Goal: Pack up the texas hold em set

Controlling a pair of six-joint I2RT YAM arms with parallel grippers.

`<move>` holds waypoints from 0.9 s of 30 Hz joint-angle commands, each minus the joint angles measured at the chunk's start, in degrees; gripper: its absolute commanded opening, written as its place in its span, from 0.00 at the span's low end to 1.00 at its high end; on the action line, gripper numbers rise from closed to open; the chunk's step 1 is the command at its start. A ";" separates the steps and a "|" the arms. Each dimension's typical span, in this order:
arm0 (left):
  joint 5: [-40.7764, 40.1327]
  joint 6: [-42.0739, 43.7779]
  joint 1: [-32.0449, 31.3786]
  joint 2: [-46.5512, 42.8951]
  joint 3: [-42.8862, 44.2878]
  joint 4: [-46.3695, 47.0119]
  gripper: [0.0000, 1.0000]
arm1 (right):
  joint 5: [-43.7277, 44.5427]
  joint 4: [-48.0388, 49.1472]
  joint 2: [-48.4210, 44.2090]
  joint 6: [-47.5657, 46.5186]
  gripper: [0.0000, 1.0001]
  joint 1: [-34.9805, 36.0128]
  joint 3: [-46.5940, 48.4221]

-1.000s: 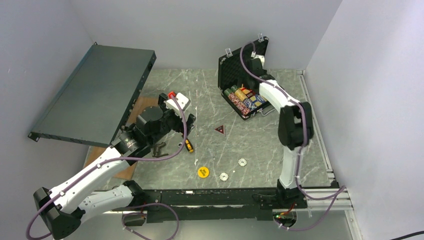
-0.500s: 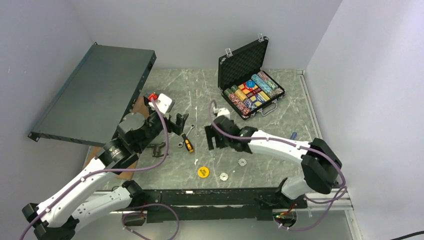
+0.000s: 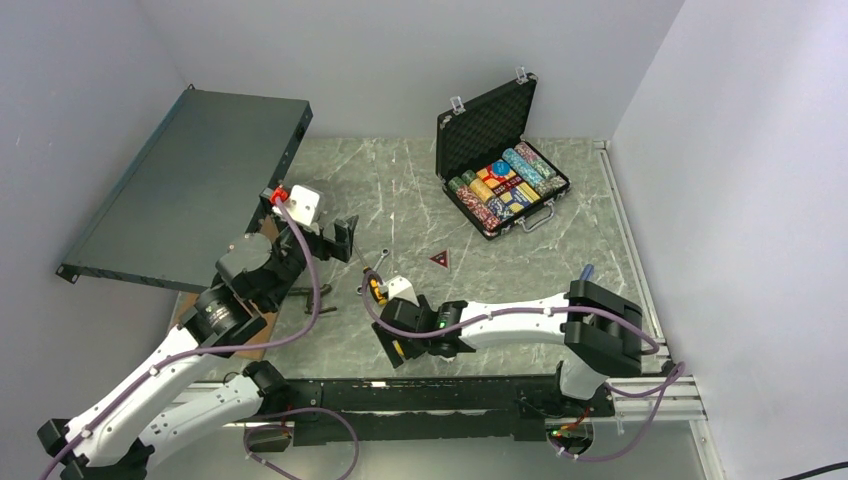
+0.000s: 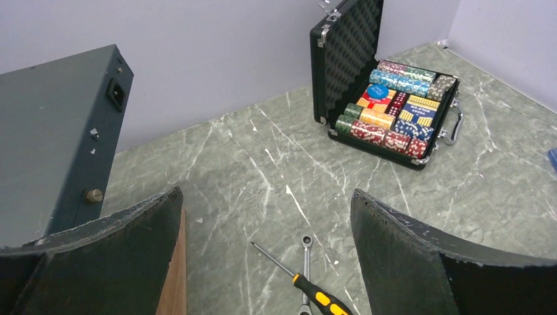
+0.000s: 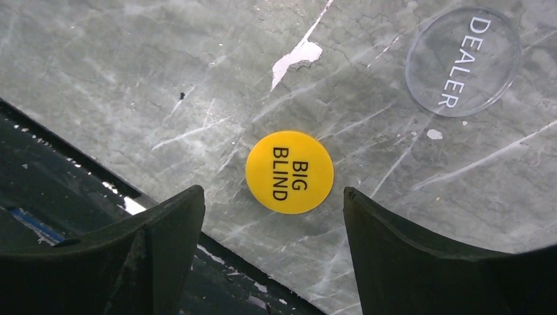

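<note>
Room tight at worktop [image 5: 131, 79] front edge
My right claw [image 5: 270, 197], wide and empty, hangs over the yellow BIG BLIND button [image 5: 289, 172] just inside that edge; my left claw [image 4: 266, 197] gapes empty; the open chip briefcase [image 3: 487, 125] sits far back.

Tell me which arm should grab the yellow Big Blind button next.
Right. The right fingers stand open just above the yellow button, which lies between them. The left fingers are open too but far off beside the grey panel, facing the case.
</note>
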 commanded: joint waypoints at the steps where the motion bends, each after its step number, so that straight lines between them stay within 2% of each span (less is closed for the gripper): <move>1: -1.91 -0.72 -0.20 0.57 0.61 1.11 0.99 | 1.46 1.59 1.15 1.51 0.78 -0.12 -0.21; 5: 0.47 -0.78 -0.20 0.62 0.67 1.32 0.99 | 1.10 2.29 1.36 1.19 0.77 -0.10 -0.80; 10: -0.28 -0.77 -0.25 2.03 1.18 0.64 0.99 | 0.22 3.40 2.87 0.70 0.74 -0.07 -0.79; 21: 1.21 -0.28 -0.26 2.86 0.83 1.13 0.99 | 2.01 -0.80 5.63 0.58 0.65 -0.04 0.75; 27: 1.10 -0.10 -0.20 3.14 1.08 0.96 0.99 | 2.88 -3.70 6.12 0.18 0.64 0.58 1.42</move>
